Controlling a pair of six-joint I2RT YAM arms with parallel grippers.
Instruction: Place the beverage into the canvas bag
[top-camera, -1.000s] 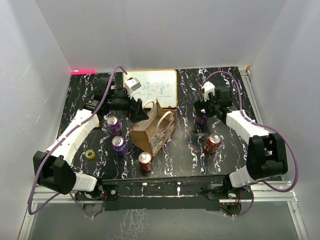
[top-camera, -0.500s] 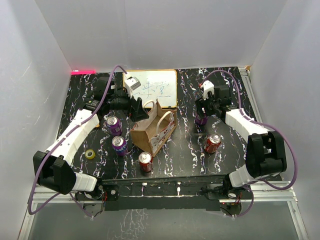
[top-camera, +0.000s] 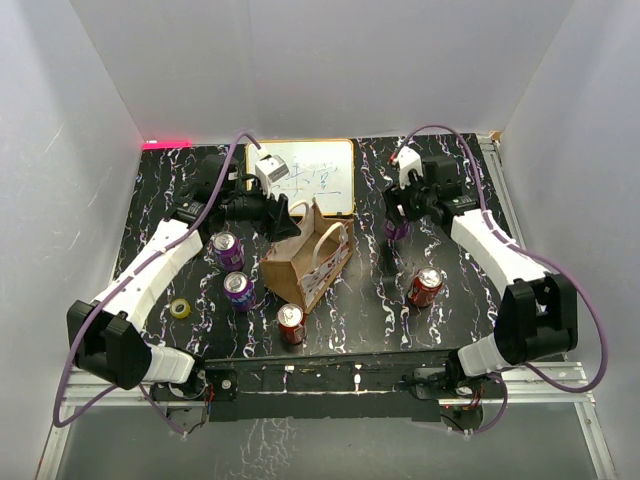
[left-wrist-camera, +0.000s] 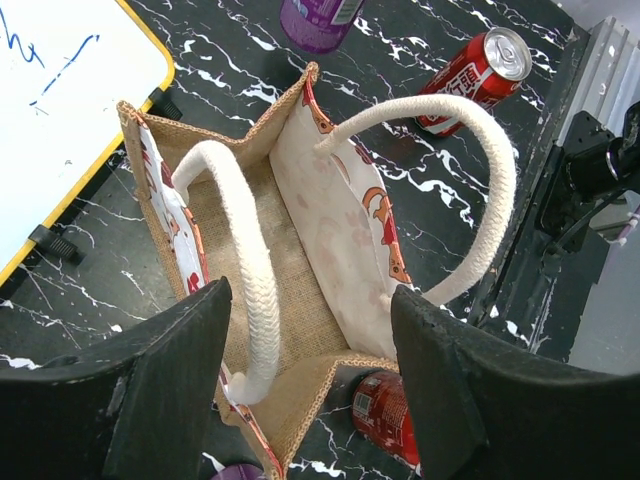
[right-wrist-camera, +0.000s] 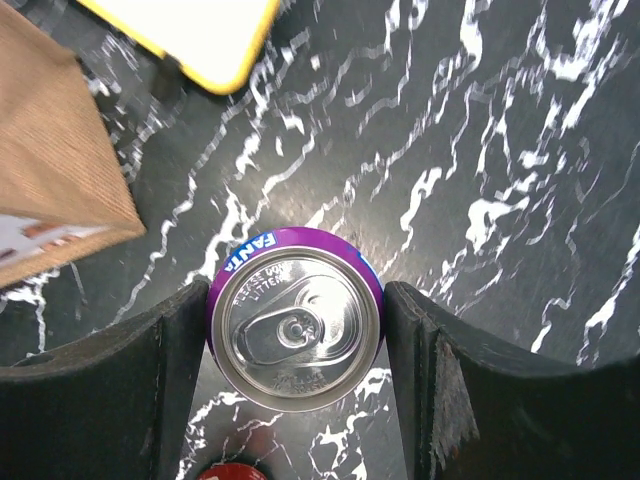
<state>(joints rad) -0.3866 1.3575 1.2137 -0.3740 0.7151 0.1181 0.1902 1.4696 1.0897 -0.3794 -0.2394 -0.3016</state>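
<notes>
The canvas bag (top-camera: 308, 260) stands open in the middle, tan with cream loop handles and a red-and-white side. In the left wrist view I look down into its bare inside (left-wrist-camera: 262, 255). My left gripper (top-camera: 284, 214) is open and empty, its fingers (left-wrist-camera: 150, 390) astride the bag's far end just above the handles. My right gripper (top-camera: 400, 226) is shut on an upright purple Fanta can (right-wrist-camera: 292, 335), to the right of the bag and held above the table. The can also shows in the top view (top-camera: 397, 233).
A white framed whiteboard (top-camera: 310, 178) lies behind the bag. Two purple cans (top-camera: 227, 250) (top-camera: 238, 290) and a red can (top-camera: 290, 322) stand left of and in front of the bag. Another red can (top-camera: 425, 286) lies at the right. A yellow tape roll (top-camera: 181, 308) sits at the left.
My right gripper has risen with the purple can and shifted slightly back and left. The left arm and the bag have hardly moved.
</notes>
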